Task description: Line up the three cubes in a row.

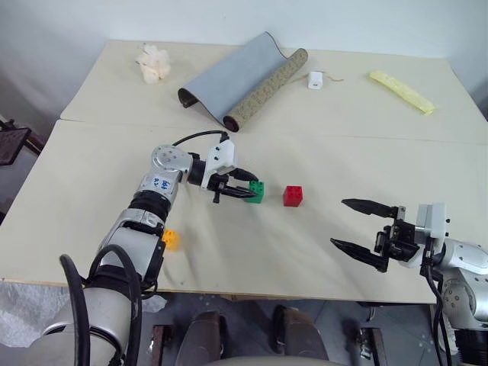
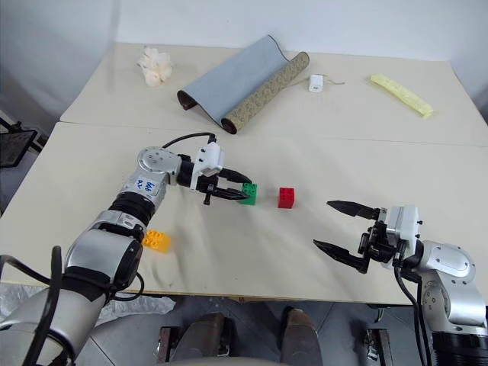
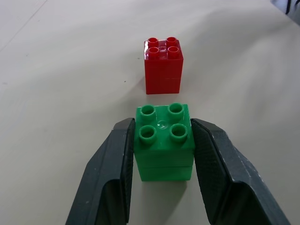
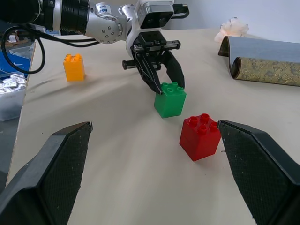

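Orange-yellow cube [image 2: 155,240] sits alone near the table [image 1: 320,252] front edge, unplaced. Right end effector [image 2: 343,231] spread wide, empty. Left end effector [image 1: 242,192] clamps green cube [image 1: 257,191], probably resting on table beside red cube [image 1: 293,196]. 2 near alignment, 1 left.

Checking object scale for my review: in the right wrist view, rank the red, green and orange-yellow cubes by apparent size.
1. red cube, nearest the camera
2. green cube
3. orange-yellow cube, farthest

Nearness probably explains the differences; true sizes may match.
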Available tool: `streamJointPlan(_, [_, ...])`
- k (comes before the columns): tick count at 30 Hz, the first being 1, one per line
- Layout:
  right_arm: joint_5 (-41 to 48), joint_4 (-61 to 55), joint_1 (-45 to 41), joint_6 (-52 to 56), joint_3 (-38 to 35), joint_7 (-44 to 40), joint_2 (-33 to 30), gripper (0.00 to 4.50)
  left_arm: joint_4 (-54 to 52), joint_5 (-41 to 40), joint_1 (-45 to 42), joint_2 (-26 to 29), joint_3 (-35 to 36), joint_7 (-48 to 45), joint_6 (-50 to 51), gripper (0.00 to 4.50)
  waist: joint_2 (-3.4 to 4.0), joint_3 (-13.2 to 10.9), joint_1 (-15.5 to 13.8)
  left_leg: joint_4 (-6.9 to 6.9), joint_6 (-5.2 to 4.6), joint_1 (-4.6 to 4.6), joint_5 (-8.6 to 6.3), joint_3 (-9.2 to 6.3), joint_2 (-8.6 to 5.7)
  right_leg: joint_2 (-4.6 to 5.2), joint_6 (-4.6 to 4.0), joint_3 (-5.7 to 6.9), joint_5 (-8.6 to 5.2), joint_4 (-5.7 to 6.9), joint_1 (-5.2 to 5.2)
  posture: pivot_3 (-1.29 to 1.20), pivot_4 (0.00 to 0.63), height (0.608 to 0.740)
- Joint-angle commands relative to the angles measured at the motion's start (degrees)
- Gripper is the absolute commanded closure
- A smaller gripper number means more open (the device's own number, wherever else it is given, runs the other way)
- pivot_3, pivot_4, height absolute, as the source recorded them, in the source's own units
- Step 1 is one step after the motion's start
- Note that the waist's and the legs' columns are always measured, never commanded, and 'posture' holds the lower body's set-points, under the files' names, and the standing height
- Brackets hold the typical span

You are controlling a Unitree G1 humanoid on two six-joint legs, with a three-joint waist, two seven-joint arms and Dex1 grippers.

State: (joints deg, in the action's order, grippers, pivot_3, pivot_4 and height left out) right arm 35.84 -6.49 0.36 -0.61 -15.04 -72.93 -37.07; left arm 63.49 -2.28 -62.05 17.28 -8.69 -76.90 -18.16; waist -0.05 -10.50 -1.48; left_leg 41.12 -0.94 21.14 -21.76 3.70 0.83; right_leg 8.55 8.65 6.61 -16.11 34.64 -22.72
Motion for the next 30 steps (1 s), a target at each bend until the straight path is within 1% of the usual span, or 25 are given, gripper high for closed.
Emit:
streamJointPlan(1, [0.6, -0.9, -0.3, 0.1, -0.1, 0.1, 0.1, 0.00, 0.4, -0.1, -1.0, 0.2, 1.0, -1.4, -0.3, 2.09, 0.00, 0.0, 0.0, 0.00, 0.00, 0.00, 0.00, 0.00, 0.00, 0.00, 0.00, 0.00, 0.00, 0.00, 0.00, 0.00, 0.150, 0.740])
streamJointPlan(3, [0.6, -0.8, -0.5, 0.2, 0.2, 0.0, 0.1, 0.00, -0.4, -1.3, -0.9, 0.5, 1.7, -3.8, 1.4, 1.48, 0.00, 0.0, 0.1, -0.01, 0.00, 0.02, 0.00, 0.00, 0.00, 0.00, 0.00, 0.00, 0.00, 0.00, -0.02, 0.00, 0.150, 0.740])
streamJointPlan(7, [0.6, 0.1, -2.2, 0.3, 1.0, -0.2, 0.4, 0.00, -4.2, -4.2, -0.4, 3.1, 5.4, -3.8, 1.8, 0.28, 0.00, 0.0, 0.2, -0.02, 0.00, 0.03, 0.00, 0.00, 0.01, 0.00, 0.00, 0.01, 0.00, -0.01, -0.03, 0.00, 0.150, 0.740])
streamJointPlan(8, [0.6, 0.4, -2.7, 0.3, 1.3, -0.3, 0.6, 0.00, -5.5, -5.4, -0.1, 3.9, 6.5, -4.5, 2.8, 0.03, 0.00, 0.0, 0.2, -0.02, 0.00, 0.02, 0.00, 0.00, 0.01, 0.00, 0.00, 0.01, 0.00, -0.01, -0.04, 0.00, 0.150, 0.740])
streamJointPlan(11, [0.4, 1.4, -4.2, 0.1, 2.1, -0.9, 1.1, 0.00, -10.2, -8.3, 2.1, 6.5, 8.9, -6.6, 5.6, 0.03, 0.00, 0.0, 0.3, -0.02, 0.00, 0.01, 0.00, 0.00, 0.03, -0.01, 0.00, 0.01, 0.00, 0.00, -0.04, 0.00, 0.150, 0.740])
streamJointPlan(14, [-1.0, 3.4, -7.7, -1.2, 3.9, -0.8, 2.6, 0.00, -19.8, -14.0, 7.4, 11.4, 13.3, -8.6, 10.7, 0.03, 0.02, 0.0, 1.3, -0.05, 0.00, -0.02, 0.00, 0.00, 0.04, -0.01, -0.01, -0.01, 0.00, 0.01, -0.04, 0.00, 0.150, 0.740])
streamJointPlan(16, [-1.8, 4.2, -9.6, -1.2, 5.4, -1.2, 3.1, 0.00, -25.7, -17.2, 11.6, 14.5, 16.6, -7.3, 14.1, 0.03, 0.04, 0.0, 1.6, -0.04, 0.00, -0.01, 0.00, -0.04, 0.06, -0.01, -0.02, 0.00, -0.01, 0.04, -0.04, 0.00, 0.150, 0.740])
streamJointPlan(18, [-1.2, 3.9, -11.6, 0.4, 7.2, -1.6, 3.8, 0.00, -30.7, -19.6, 17.7, 18.3, 20.6, -5.4, 15.5, 0.03, 0.05, 0.0, 1.9, -0.05, 0.01, -0.03, 0.00, -0.07, 0.08, -0.01, -0.02, -0.01, -0.01, 0.04, -0.05, 0.00, 0.150, 0.740])
streamJointPlan(20, [-0.1, 3.1, -13.8, 2.4, 9.3, -2.2, 4.8, 0.00, -35.6, -21.5, 26.7, 22.2, 25.9, -2.1, 18.4, 0.03, 0.07, 0.0, 2.6, -0.04, 0.01, -0.03, 0.00, -0.09, 0.10, -0.01, -0.03, 0.00, -0.02, 0.04, -0.05, 0.00, 0.150, 0.740])
streamJointPlan(22, [0.5, 2.3, -15.2, 3.9, 11.1, -3.2, 5.3, 0.00, -40.4, -22.9, 35.3, 24.6, 30.4, 1.3, 20.7, 0.03, 0.13, 0.0, 3.0, -0.09, 0.01, -0.10, 0.00, -0.28, 0.11, 0.00, -0.05, -0.04, -0.03, 0.07, -0.04, 0.00, 0.150, 0.740])
streamJointPlan(24, [0.6, 1.3, -16.1, 4.9, 12.7, -4.0, 5.6, 0.00, -44.8, -24.1, 43.5, 25.9, 34.3, 3.8, 22.0, 0.03, 0.16, -0.1, 3.0, -0.10, 0.01, -0.10, 0.00, -0.56, 0.10, 0.03, -0.05, -0.04, -0.03, 0.06, -0.05, 0.00, 0.150, 0.740])
streamJointPlan(26, [0.8, 0.3, -16.8, 6.3, 14.1, -4.4, 5.8, 0.00, -48.9, -25.2, 51.0, 26.1, 38.5, 6.6, 22.9, 0.03, 0.14, -0.1, 2.7, -0.07, 0.02, -0.01, -0.01, -0.67, 0.09, 0.05, -0.05, 0.03, -0.03, 0.04, -0.05, 0.00, 0.150, 0.740])
streamJointPlan(29, [0.7, -1.0, -17.7, 7.3, 15.9, -4.8, 6.3, 0.00, -53.4, -26.7, 61.1, 24.7, 45.2, 11.3, 23.4, 0.03, 0.13, -0.1, 1.9, -0.05, 0.05, -0.01, -0.03, -0.74, 0.09, 0.11, -0.05, 0.04, -0.03, 0.04, -0.03, 0.00, 0.150, 0.740])
streamJointPlan(30, [0.7, -1.6, -18.1, 7.9, 16.5, -5.0, 6.4, 0.00, -55.6, -27.4, 66.1, 23.0, 48.3, 13.3, 23.4, 0.03, 0.14, -0.1, 1.7, -0.05, 0.06, -0.03, -0.03, -0.74, 0.09, 0.12, -0.06, 0.04, -0.03, 0.05, -0.02, 0.00, 0.150, 0.740])
